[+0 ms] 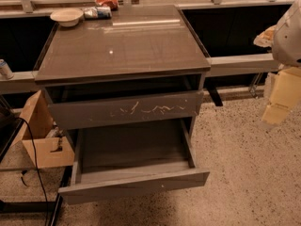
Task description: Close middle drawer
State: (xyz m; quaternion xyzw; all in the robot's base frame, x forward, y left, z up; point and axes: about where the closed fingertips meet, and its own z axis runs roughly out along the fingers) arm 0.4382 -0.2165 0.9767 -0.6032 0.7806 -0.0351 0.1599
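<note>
Grey-brown middle drawer (134, 185), plain front with just a few pale specks, while the upper drawer front (124, 109) shows white scratches. At the right edge, the pale yellow hand (278, 108) over beige, dark-speckled floor (244, 168).

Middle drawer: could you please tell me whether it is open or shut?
Open: middle drawer pulled far out, inside exposed; claw at right edge.

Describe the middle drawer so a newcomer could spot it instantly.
Find the grey-brown cabinet at centre, left of the pincer at the picture's right edge. The middle drawer is pulled far out, below the scratched drawer front; its own front is plain but for tiny pale specks.
</note>
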